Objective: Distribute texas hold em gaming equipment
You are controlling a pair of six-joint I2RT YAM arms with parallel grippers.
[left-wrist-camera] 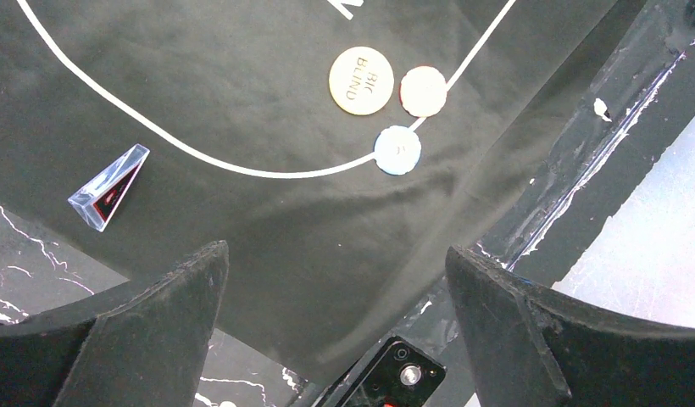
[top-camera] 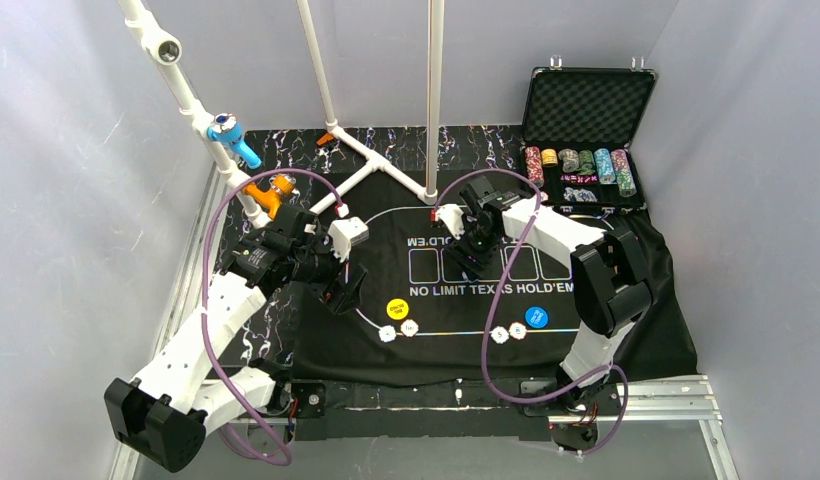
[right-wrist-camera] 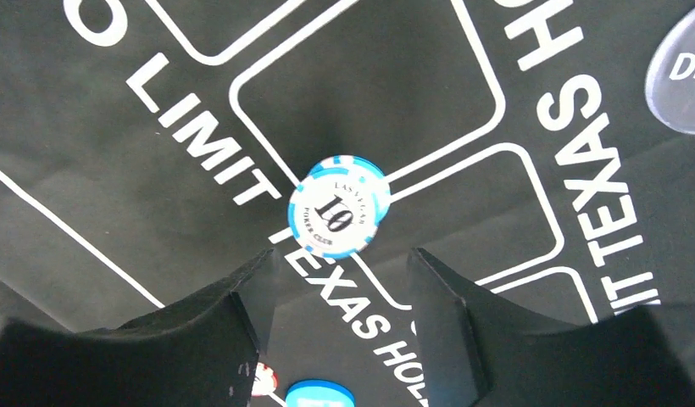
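Note:
Just past the open fingertips of my right gripper (right-wrist-camera: 336,271) sits a blue-and-white poker chip (right-wrist-camera: 337,206) marked "10", touching neither finger, over the card boxes printed on the black felt mat (right-wrist-camera: 90,170). I cannot tell whether it rests on the mat. From above, that gripper (top-camera: 473,255) hangs over the mat's middle. My left gripper (left-wrist-camera: 336,250) is wide open and empty above the mat's near-left edge. Ahead of it lie the yellow "BIG BLIND" button (left-wrist-camera: 361,80) and two pale chips (left-wrist-camera: 423,91) (left-wrist-camera: 397,150). A blue button (top-camera: 536,317) and two more chips (top-camera: 499,335) lie near right.
The open black case (top-camera: 589,110) holding rows of chips (top-camera: 586,162) stands at the back right. A small clear plastic case with red inside (left-wrist-camera: 109,186) lies at the mat's left edge. White pipe frame legs (top-camera: 386,160) stand at the back. A pale button (right-wrist-camera: 679,80) lies further off.

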